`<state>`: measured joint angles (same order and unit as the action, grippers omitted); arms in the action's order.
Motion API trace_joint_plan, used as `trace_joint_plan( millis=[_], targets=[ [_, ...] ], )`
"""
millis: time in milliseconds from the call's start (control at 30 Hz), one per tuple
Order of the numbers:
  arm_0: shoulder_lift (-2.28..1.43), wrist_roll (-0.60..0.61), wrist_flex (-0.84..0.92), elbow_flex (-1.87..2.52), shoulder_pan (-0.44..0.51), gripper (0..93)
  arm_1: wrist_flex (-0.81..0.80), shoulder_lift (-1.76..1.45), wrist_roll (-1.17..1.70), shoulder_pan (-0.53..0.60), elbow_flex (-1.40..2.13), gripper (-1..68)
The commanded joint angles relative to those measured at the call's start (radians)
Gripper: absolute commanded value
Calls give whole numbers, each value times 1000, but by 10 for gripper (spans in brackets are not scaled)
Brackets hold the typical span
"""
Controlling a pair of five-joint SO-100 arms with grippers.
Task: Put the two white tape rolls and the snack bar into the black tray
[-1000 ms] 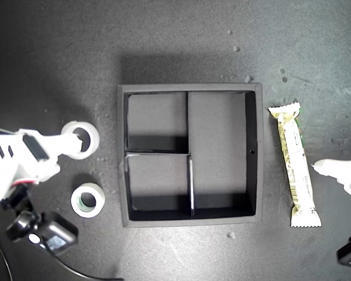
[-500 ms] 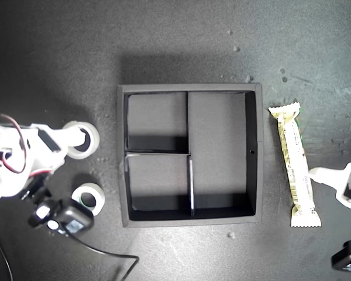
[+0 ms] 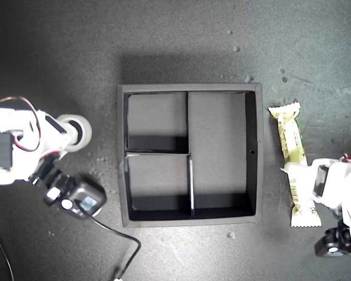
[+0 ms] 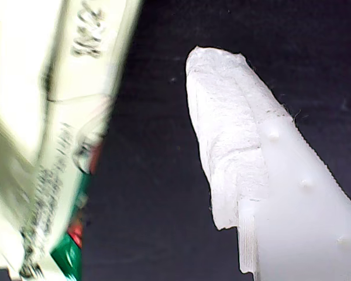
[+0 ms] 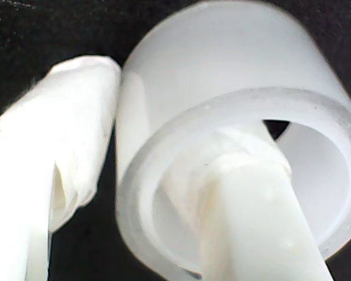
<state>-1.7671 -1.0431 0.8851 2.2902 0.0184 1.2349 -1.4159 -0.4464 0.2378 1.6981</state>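
Both grippers are at their targets; the black tray [image 3: 190,155] holds nothing yet.

You have my second gripper [image 5: 158,193] straddling the wall of one white tape roll [image 3: 81,132] near the table's edge at the exterior view's left: one finger [image 5: 251,216] runs through the open centre and the other lies against the outside, but I cannot tell whether it is clamped. The other roll is hidden under that arm. My first gripper [image 3: 293,175] stands open at the snack bar [image 3: 295,153], which lies on the table just beside the tray's wall at the exterior view's right, its long axis parallel to that wall. In my judgement the grasp must close across the bar's narrow width. Only one finger [image 4: 234,140] shows, apart from the wrapper.
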Motion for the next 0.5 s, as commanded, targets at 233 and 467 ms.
trace_joint_plan(
  millis=[233,467],
  targets=[
    [-229,63,345,-276,-17,0,-256,57,23,-38,60,87],
    [-296,173,575,-545,-91,0,-138,55,20,6,-29,30]
  ],
)
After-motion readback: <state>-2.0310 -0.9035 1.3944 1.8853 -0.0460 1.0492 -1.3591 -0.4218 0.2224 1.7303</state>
